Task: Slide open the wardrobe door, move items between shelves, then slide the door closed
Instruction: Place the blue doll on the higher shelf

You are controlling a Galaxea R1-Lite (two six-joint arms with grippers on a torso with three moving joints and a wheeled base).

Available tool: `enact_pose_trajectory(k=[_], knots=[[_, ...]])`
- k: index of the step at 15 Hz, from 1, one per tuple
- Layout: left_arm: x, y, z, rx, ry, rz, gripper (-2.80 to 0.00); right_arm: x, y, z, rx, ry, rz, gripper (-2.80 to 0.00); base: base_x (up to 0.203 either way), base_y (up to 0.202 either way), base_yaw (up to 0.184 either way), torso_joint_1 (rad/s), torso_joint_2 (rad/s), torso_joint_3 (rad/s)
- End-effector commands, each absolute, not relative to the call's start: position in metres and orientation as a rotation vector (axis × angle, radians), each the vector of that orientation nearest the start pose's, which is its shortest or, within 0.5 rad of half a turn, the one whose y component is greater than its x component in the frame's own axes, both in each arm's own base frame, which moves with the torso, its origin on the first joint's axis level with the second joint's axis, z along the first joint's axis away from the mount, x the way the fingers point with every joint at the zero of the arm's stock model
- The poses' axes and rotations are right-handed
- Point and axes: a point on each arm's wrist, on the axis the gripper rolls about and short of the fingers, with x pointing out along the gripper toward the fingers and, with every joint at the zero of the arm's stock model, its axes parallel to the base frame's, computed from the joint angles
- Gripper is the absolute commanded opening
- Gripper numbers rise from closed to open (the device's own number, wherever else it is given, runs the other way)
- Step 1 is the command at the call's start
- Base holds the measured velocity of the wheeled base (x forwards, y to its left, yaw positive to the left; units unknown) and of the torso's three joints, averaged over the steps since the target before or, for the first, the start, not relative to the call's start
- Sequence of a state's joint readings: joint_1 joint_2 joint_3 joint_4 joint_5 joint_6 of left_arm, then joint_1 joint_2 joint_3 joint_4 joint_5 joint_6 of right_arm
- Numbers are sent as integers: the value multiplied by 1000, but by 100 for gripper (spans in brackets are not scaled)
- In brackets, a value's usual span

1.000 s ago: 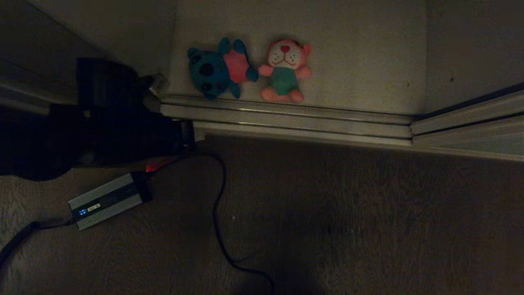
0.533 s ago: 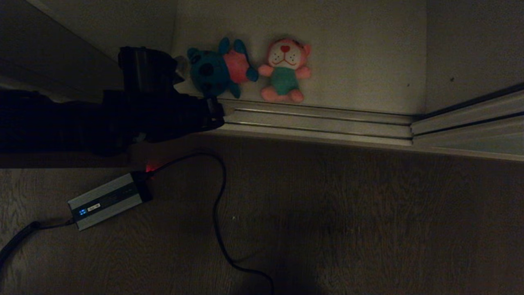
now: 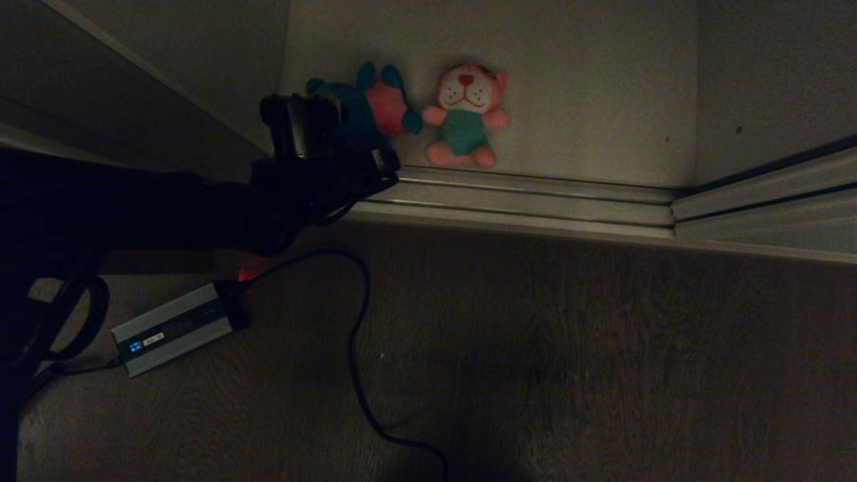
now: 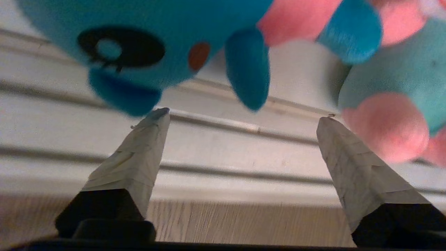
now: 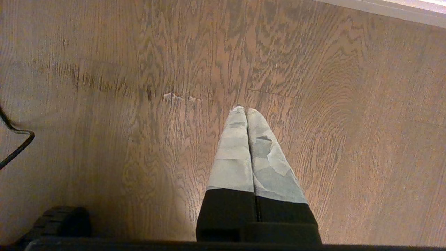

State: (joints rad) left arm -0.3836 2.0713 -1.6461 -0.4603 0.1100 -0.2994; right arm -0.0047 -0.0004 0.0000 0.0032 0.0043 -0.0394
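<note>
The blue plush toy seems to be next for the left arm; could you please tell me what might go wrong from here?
1. The pink plush toy lies touching the blue plush toy, so the open left end effector might pinch or drag both.
2. Both toys lie at the shelf front, beside the door track; a nudge could tip one onto the floor.
3. The fingertips may scrape the track.
</note>
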Motion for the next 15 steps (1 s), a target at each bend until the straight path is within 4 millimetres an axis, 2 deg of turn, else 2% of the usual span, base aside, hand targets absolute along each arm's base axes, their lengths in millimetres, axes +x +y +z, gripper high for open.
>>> enact_pose_trajectory(k=[1, 5, 9, 13, 14, 15], knots=[[411, -165, 262, -318, -33, -285, 0, -23, 0, 74, -40, 6, 0, -280, 0, 0, 0, 0, 0, 0], [415, -166, 274, -335, -104, -296, 0, -23, 0, 74, -40, 6, 0, -280, 0, 0, 0, 0, 0, 0], [428, -172, 259, -340, -119, -288, 0, -23, 0, 74, -40, 6, 0, -280, 0, 0, 0, 0, 0, 0], [437, -177, 261, -358, -179, -243, 0, -23, 0, 74, -40, 6, 0, -280, 0, 0, 0, 0, 0, 0], [437, -177, 261, -358, -182, -240, -280, -23, 0, 74, -40, 6, 0, -280, 0, 0, 0, 0, 0, 0], [437, -177, 263, -359, -187, -239, -280, -23, 0, 74, -40, 6, 0, -280, 0, 0, 0, 0, 0, 0]])
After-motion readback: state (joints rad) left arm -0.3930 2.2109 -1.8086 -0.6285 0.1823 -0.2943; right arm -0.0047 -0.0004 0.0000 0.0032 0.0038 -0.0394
